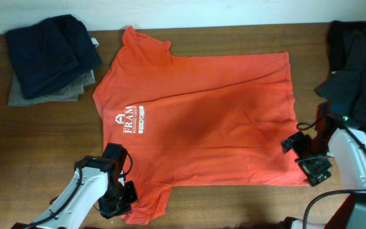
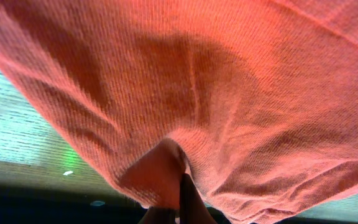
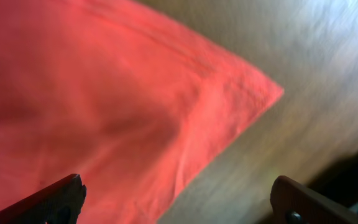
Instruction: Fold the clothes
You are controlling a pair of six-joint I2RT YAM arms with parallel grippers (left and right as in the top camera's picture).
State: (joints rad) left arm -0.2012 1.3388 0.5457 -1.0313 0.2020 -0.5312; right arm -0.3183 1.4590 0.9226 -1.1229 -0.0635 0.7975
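A red-orange T-shirt with white chest lettering lies spread flat on the wooden table, neck to the left and hem to the right. My left gripper is at the near sleeve and is shut on a fold of the shirt cloth, which fills the left wrist view. My right gripper is open over the shirt's near hem corner, one finger over the cloth and the other over bare table.
A stack of folded dark and grey clothes sits at the back left. A pile of dark clothes lies at the back right, close to my right arm. The near table edge is just behind both arms.
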